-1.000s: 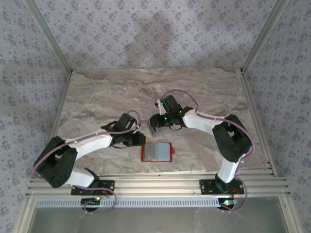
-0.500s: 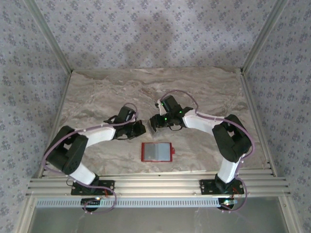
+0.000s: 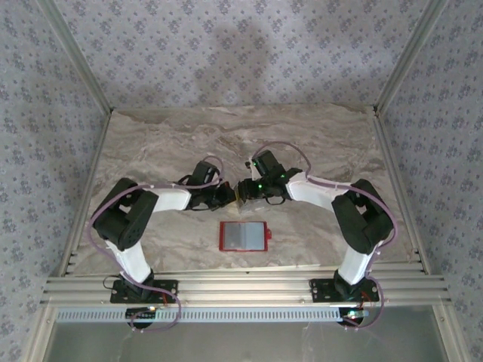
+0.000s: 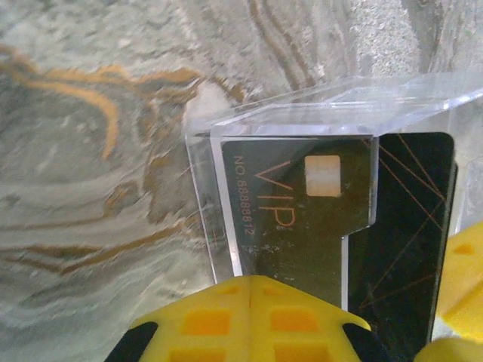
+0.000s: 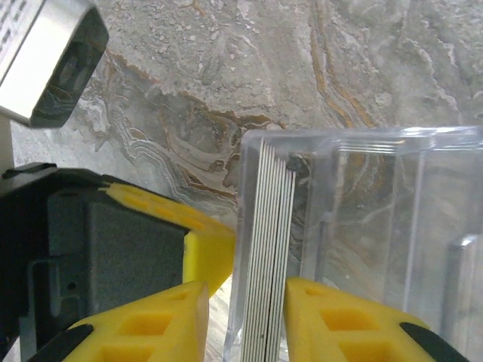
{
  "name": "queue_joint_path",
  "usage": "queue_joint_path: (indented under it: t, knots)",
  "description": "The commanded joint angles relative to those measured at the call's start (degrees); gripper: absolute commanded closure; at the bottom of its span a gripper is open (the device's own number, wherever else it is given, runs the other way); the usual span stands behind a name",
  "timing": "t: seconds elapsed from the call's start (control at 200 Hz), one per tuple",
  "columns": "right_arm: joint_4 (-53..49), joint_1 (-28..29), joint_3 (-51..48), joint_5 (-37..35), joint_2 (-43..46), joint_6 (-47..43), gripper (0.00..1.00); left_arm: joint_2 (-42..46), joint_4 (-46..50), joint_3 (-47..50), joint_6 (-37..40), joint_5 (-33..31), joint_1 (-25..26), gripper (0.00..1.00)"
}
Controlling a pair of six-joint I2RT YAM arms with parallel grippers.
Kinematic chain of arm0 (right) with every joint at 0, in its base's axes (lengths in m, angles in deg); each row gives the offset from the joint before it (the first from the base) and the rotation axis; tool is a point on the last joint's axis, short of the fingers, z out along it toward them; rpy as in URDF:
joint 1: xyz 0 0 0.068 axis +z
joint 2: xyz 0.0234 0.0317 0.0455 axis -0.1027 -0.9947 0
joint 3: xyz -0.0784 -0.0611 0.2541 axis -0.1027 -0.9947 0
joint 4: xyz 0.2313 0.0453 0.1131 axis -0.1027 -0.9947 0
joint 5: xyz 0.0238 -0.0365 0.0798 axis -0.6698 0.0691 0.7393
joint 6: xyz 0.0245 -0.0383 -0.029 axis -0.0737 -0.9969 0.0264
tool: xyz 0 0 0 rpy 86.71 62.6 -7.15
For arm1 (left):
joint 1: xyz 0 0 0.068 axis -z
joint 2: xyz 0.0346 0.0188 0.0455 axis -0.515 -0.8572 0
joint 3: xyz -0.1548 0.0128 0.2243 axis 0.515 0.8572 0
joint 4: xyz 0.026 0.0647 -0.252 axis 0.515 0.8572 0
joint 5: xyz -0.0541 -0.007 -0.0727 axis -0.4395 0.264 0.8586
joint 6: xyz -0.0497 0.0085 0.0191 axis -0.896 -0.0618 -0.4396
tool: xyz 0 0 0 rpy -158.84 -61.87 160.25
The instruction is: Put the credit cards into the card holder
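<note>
Left fingers [image 4: 251, 290] are pressed together in front of the credit cards [image 4: 294, 219] in the clear box [image 5: 377, 196], which the right fingers [image 3: 242, 194] clamp. The card holder [image 3: 244, 236] lies open at 6 o'clock, apart. A thin pinch may slip, or drag neighbouring cards out.

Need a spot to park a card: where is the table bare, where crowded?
Bare: the far half of the table, between the arms and the back wall; and the patch between the card holder and the right arm's base. Crowded: the middle, where the left gripper and right gripper meet at the clear plastic box of credit cards, beyond the holder.
</note>
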Motion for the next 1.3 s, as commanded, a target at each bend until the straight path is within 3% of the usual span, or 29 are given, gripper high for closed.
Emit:
queue_joint_path:
  t: [0.0,0.525,1.294]
  knots:
    - [-1.51,-0.21,-1.11,-1.04,2.06,1.34,0.66,-2.31,-2.50,-2.54,0.74,1.87,0.74,0.98]
    - [5.06,-2.70,-6.35,4.61,6.82,4.97,0.69,-5.67,-2.06,-4.15,1.08,1.58,1.76,0.98]
    - [3.37,-3.32,-7.10,0.44,7.90,5.20,0.86,-5.78,-1.87,-4.41,1.05,1.66,1.91,0.98]
